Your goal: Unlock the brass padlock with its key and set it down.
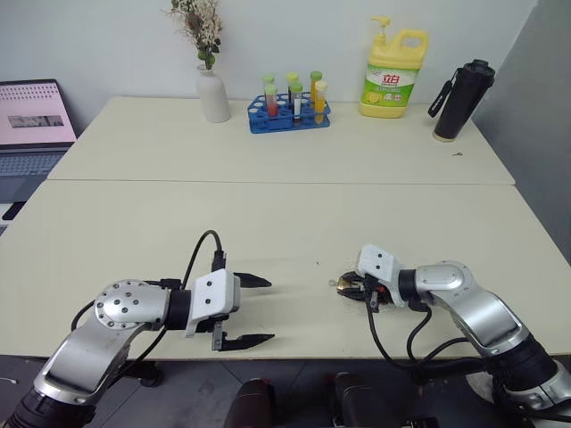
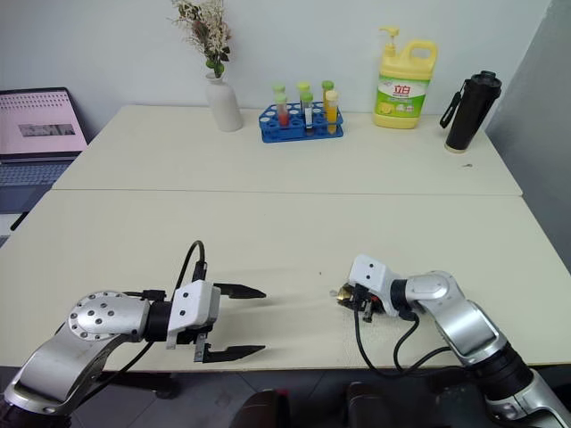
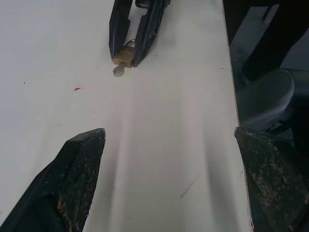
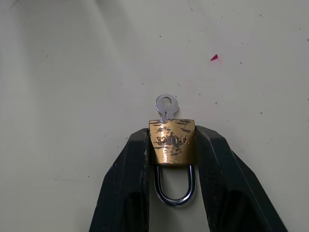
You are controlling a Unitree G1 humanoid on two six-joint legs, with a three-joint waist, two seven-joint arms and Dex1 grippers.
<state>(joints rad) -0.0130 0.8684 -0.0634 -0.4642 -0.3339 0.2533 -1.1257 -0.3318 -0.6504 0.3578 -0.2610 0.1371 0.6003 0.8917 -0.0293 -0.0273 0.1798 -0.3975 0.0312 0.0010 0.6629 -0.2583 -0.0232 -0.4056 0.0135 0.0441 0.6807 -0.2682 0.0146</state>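
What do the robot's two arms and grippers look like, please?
Both arms are silver-grey metal with black joints. The left gripper and the right gripper each have a white housing and two black, tapering fingers. The left arm's elbow disc is dotted with small holes. Loose black cables loop from each wrist.

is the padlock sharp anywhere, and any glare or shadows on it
Right wrist view: the brass padlock is sharp, its stamped lettering visible, a bright glint on the shackle, the key crisp. Left wrist view: softer, the right gripper dark around it. Left eye view: tiny, with a small shadow on the table.
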